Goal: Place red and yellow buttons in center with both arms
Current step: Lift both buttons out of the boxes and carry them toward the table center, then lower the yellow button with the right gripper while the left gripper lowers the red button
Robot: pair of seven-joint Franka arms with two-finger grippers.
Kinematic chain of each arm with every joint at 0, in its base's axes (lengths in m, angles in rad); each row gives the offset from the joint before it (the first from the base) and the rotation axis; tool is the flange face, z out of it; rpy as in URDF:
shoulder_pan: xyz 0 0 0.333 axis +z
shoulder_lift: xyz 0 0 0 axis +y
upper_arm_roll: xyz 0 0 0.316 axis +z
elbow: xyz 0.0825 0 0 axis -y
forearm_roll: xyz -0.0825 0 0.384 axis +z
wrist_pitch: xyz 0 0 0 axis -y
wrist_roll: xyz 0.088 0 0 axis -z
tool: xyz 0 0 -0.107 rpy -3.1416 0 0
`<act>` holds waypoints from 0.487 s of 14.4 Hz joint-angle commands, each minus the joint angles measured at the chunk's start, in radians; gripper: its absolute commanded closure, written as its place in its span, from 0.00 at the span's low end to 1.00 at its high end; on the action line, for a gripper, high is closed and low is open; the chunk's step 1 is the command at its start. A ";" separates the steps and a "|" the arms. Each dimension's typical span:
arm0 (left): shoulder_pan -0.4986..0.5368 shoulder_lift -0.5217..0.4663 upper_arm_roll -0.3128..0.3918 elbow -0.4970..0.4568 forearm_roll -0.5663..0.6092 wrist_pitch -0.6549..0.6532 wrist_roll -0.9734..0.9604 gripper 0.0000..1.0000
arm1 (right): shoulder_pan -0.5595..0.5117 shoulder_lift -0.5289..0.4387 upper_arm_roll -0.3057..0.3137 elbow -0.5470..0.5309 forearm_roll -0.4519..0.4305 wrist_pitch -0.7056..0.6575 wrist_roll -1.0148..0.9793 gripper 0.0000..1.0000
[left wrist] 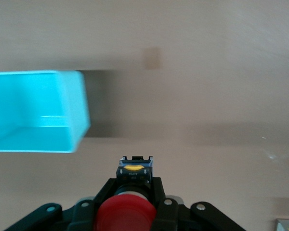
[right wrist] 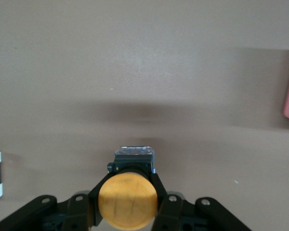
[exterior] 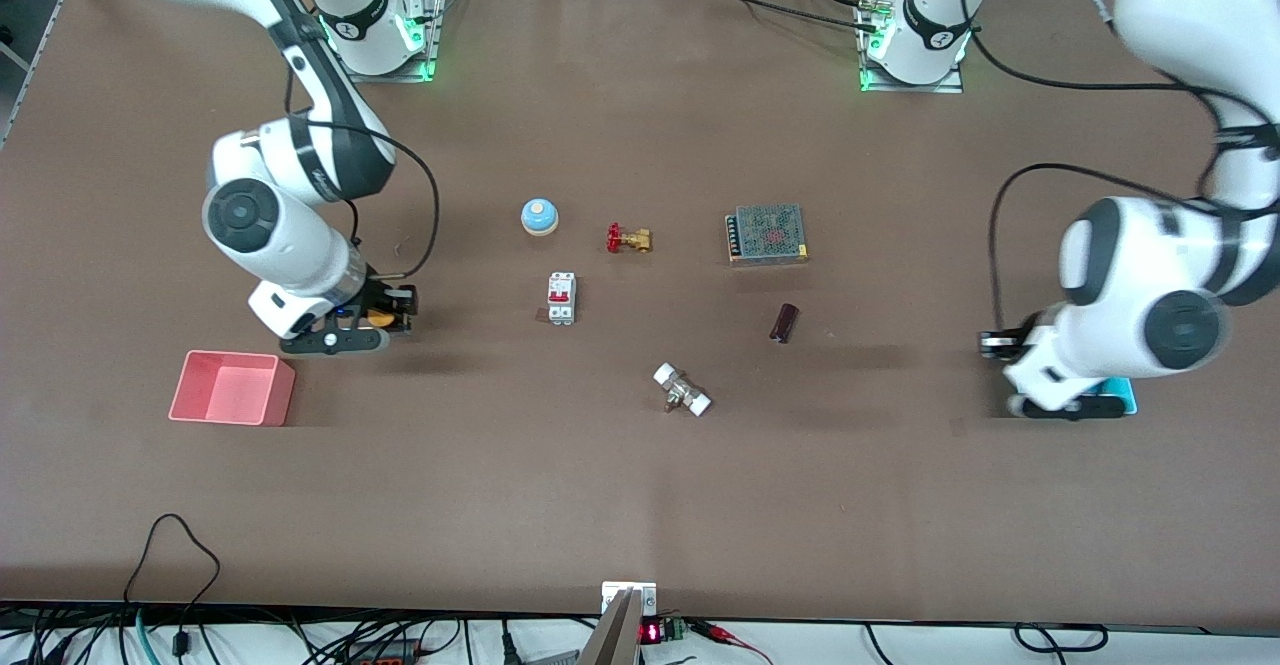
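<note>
Red button [left wrist: 125, 213] — left wrist view only

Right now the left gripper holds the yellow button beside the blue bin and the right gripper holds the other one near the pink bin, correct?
Not quite. The left gripper holds the red button, as the left wrist view shows, beside the blue bin. The right gripper has the yellow button, near the pink bin.
</note>
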State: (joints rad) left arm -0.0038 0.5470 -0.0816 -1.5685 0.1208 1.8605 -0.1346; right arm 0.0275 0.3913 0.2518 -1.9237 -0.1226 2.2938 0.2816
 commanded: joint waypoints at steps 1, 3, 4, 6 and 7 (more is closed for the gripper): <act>-0.082 0.022 0.003 -0.020 0.002 0.023 -0.095 0.67 | -0.004 0.052 -0.002 0.000 -0.020 0.053 0.016 0.72; -0.119 0.018 0.003 -0.076 0.005 0.090 -0.152 0.67 | -0.004 0.081 -0.002 -0.001 -0.031 0.082 0.016 0.72; -0.127 0.018 0.002 -0.099 0.003 0.117 -0.158 0.67 | -0.004 0.090 -0.002 0.000 -0.031 0.082 0.016 0.72; -0.140 0.007 0.000 -0.148 0.003 0.167 -0.186 0.67 | 0.005 0.113 -0.002 0.000 -0.031 0.082 0.016 0.71; -0.153 0.004 0.000 -0.162 0.003 0.177 -0.197 0.67 | 0.011 0.115 -0.002 0.000 -0.031 0.082 0.016 0.71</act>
State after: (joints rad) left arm -0.1450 0.5848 -0.0866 -1.6732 0.1205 2.0017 -0.3060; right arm 0.0284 0.5003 0.2462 -1.9261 -0.1357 2.3689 0.2816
